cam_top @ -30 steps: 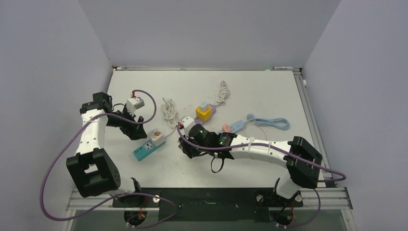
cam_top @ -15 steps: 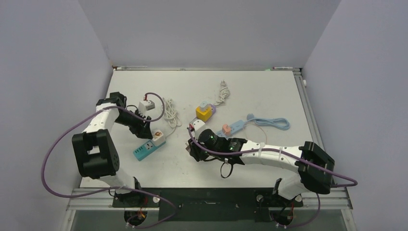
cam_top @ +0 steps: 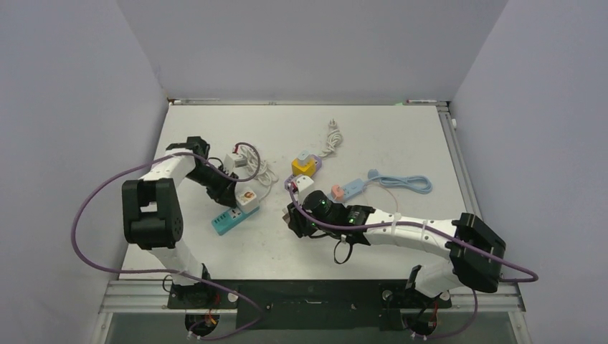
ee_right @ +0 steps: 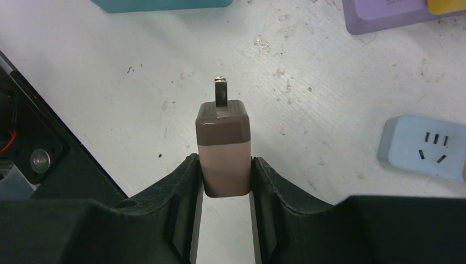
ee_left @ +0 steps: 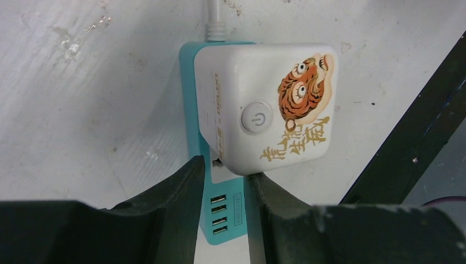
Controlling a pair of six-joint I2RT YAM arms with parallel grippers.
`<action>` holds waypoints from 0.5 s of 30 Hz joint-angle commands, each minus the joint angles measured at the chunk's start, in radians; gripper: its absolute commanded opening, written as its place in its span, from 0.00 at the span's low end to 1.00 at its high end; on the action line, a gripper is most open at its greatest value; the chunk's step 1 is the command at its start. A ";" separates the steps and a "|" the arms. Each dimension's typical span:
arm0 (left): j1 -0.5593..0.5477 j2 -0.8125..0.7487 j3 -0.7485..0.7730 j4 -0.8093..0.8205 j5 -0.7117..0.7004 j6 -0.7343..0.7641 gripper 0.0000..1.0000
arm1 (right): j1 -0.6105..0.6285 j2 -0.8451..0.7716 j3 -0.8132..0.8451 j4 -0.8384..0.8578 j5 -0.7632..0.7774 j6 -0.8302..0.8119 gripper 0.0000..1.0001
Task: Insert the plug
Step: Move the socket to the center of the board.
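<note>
The plug (ee_right: 224,148) is a brown and tan block, its metal prongs (ee_right: 221,91) pointing away from me above the bare table. My right gripper (ee_right: 224,181) is shut on its tan end, and stands near the table's middle (cam_top: 297,215) in the top view. The teal power strip (ee_left: 228,214) carries a white cube socket (ee_left: 264,104) with a tiger picture and a power button. My left gripper (ee_left: 225,187) is partly shut at the white cube's side, over the strip. From above, the strip (cam_top: 224,223) lies left of the right gripper.
A yellow cube on a purple strip (cam_top: 303,167) sits behind the right gripper. To its right lie a pale blue socket strip (cam_top: 348,188) and blue cable (cam_top: 401,183). A coiled white cord (cam_top: 254,163) lies behind the teal strip. The black front rail (cam_top: 308,290) borders the table.
My left arm swung right to the teal strip and its jaws partly closed beside the white cube; the strip shifted slightly right. My right arm edged right with the plug held.
</note>
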 commanded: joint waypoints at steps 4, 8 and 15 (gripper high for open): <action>-0.118 0.046 0.036 0.089 -0.005 -0.086 0.29 | -0.050 -0.079 -0.026 0.025 0.003 -0.012 0.05; -0.116 0.035 0.057 0.033 0.037 -0.080 0.29 | -0.064 -0.078 -0.010 -0.005 -0.007 -0.051 0.05; -0.080 -0.068 -0.014 -0.044 0.111 -0.039 0.32 | -0.104 -0.036 0.039 -0.037 -0.076 -0.113 0.05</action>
